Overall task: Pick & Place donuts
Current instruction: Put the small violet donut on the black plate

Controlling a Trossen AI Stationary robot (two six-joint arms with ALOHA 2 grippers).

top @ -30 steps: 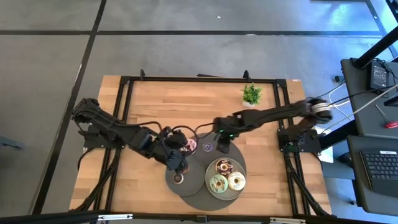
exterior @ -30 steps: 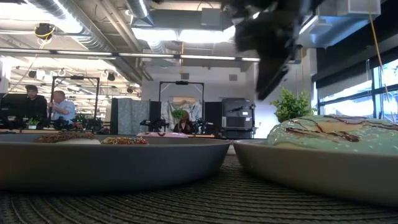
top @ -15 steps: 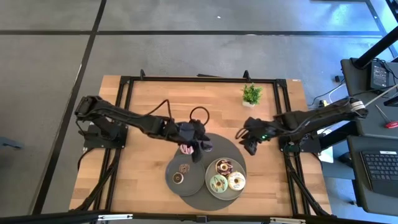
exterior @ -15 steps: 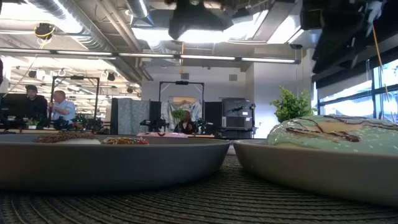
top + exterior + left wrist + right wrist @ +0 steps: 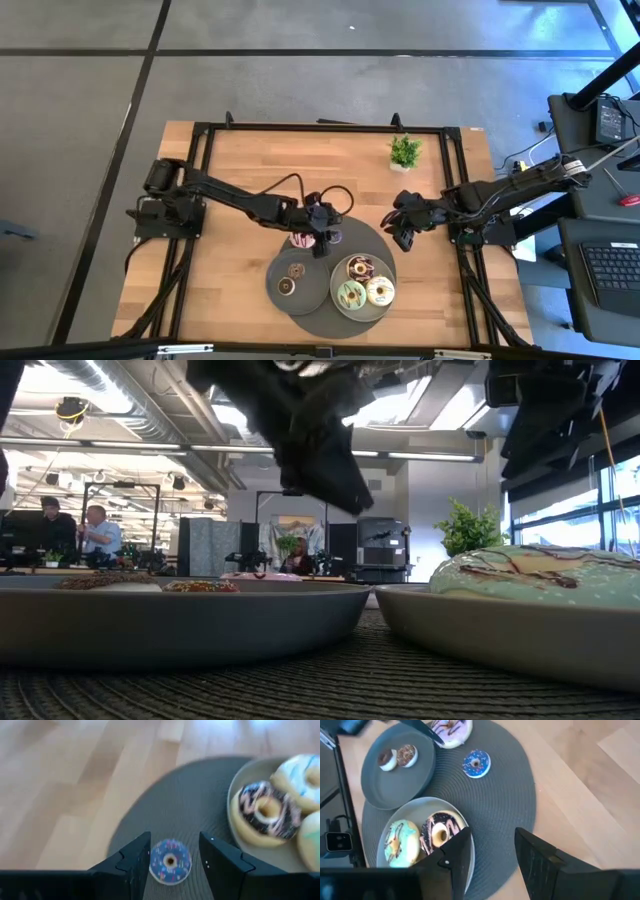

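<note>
My left gripper (image 5: 173, 851) is open above the round dark mat, its fingers standing on either side of the purple mini donut (image 5: 170, 861) that lies flat on the mat. In the high view the left gripper (image 5: 322, 241) is beside the pink donut (image 5: 299, 240). Two brown mini donuts (image 5: 396, 756) lie on the smaller grey plate (image 5: 283, 300). The chocolate (image 5: 360, 267), green (image 5: 350, 295) and cream donuts (image 5: 380, 291) lie on the other plate. My right gripper (image 5: 400, 228) hangs open past the mat's right edge.
The woven mat (image 5: 372, 238) carries both plates near the table's near edge. A small potted plant (image 5: 405, 151) stands toward the far right. Bare wood lies left of the mat and along the far side. In the low view, people sit in the room beyond.
My left gripper has left the smaller plate, moved toward the far right and come down over the purple mini donut. A second mini donut now shows on that plate. My right gripper has drawn back from the purple donut toward the table's right edge.
</note>
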